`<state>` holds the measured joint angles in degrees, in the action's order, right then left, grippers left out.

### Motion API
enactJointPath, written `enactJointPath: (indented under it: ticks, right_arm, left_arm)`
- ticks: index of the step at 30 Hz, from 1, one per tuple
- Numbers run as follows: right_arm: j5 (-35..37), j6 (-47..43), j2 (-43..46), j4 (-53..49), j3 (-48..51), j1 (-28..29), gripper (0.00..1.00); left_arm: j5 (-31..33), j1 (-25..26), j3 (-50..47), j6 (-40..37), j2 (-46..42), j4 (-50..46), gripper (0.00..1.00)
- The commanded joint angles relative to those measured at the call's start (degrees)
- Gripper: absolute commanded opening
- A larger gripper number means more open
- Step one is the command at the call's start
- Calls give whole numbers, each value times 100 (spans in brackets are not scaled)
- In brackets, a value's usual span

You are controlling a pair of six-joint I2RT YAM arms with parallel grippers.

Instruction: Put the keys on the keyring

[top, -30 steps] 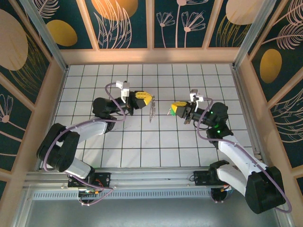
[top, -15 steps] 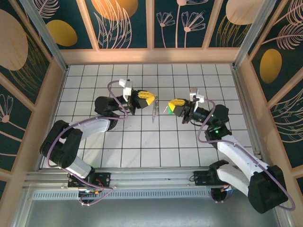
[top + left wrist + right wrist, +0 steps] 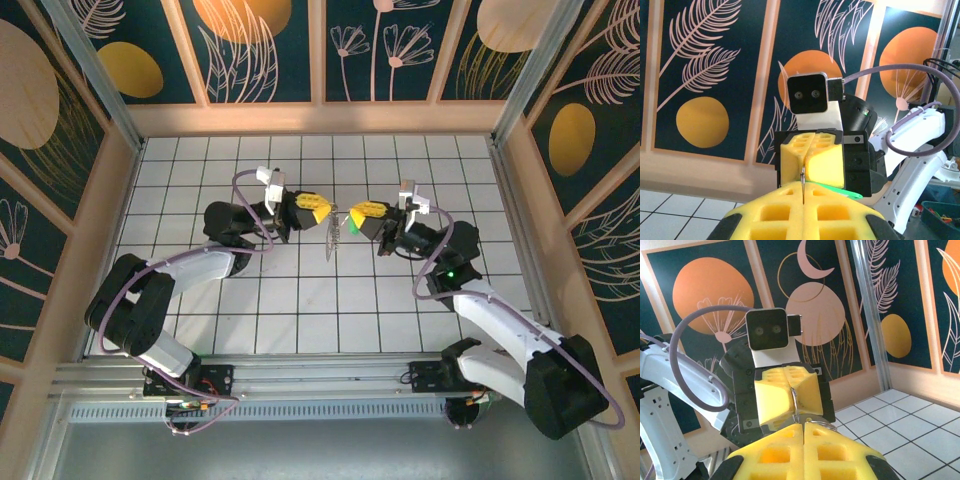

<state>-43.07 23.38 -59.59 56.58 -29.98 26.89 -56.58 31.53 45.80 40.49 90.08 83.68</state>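
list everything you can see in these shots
keyring: one, thin dark loop, hanging from the left gripper above the middle of the table
key: one, green head, in the right gripper, close beside the keyring
table: one, white tiles with dark lines, under both arms
wall panels: several, dark teal with orange discs and pale leaf drawings, around the table
cables: purplish grey, looping along the arms
left arm: one, black and white
right arm: one, black and white
left gripper: yellow foam pads, shut on the keyring
right gripper: yellow foam pads, shut on the key
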Motion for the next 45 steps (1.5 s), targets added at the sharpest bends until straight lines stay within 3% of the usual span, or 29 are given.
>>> enactJointPath:
  ticks: [1, 17, 45]
  right_arm:
    - [68, 114, -49, 528, -233, 93, 0]
    - [136, 88, -347, 649, -421, 334, 0]
    - [510, -44, -470, 447, -265, 264, 0]
  left_arm:
    - [22, 46, 190, -143, 62, 94, 0]
    - [24, 82, 221, -160, 97, 87, 0]
    - [37, 119, 183, -150, -30, 210, 0]
